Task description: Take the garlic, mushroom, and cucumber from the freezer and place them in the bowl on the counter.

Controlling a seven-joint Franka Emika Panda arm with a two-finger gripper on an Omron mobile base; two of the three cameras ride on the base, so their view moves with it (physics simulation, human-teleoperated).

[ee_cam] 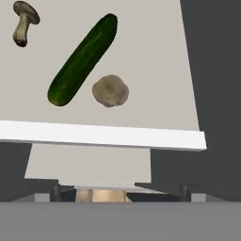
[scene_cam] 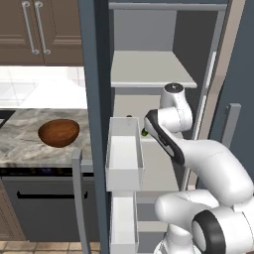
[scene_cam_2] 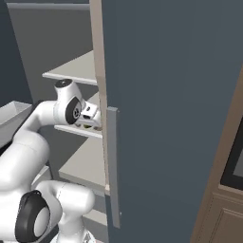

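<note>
While the white arm's two-finger gripper (scene_cam_2: 93,118) hangs spread and empty over the light grey freezer shelf (ee_cam: 155,70), the dark green cucumber (ee_cam: 82,60) lies just beside the tan rounded garlic (ee_cam: 110,91); a careless descent could nudge either off target.

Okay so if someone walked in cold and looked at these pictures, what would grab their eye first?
Probably the white robot arm reaching into the open slate-blue freezer. On its light grey shelf lie a long dark green cucumber, a pale lumpy garlic bulb beside it and a small stemmed tan mushroom in the far corner. Left of the freezer, a round reddish-brown wooden bowl sits on the marbled stone counter.
</note>
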